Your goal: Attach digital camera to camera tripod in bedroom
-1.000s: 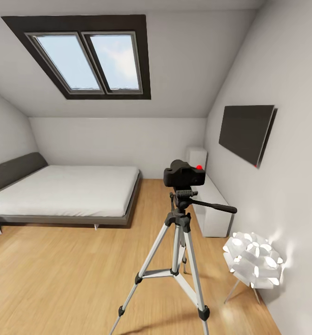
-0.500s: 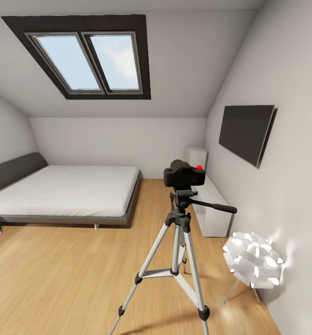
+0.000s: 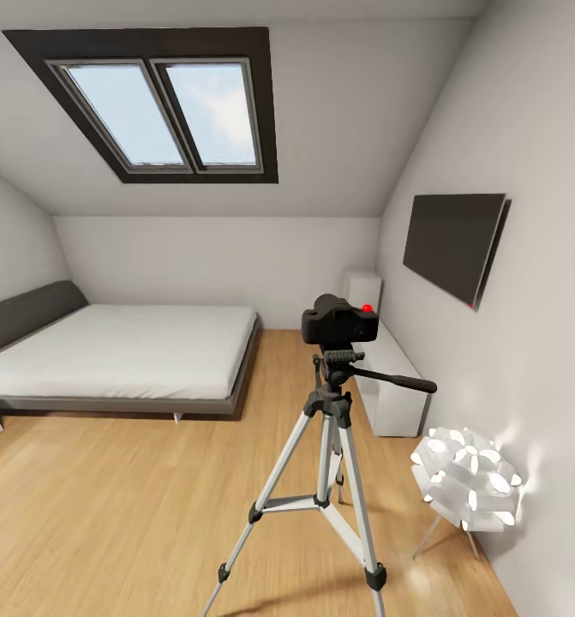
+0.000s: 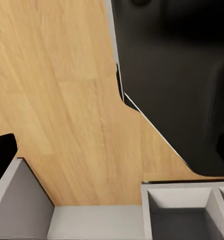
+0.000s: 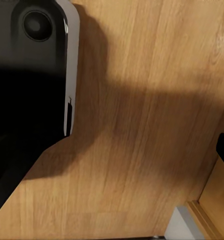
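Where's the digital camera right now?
In the head view, the digital camera sits atop the camera tripod, right of centre, between the bed and the white petal lamp.

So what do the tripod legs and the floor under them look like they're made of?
The tripod legs look like bare silver metal: pale, smooth, faintly shiny tubes, with black joints and feet that may be plastic or rubber. The floor looks like light wood or laminate planks, matte, with visible grain and board seams.

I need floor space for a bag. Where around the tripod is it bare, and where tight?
Bare wood floor lies between the bed and the camera tripod. It is tight between the tripod, the petal lamp and the white cabinet along the wall.
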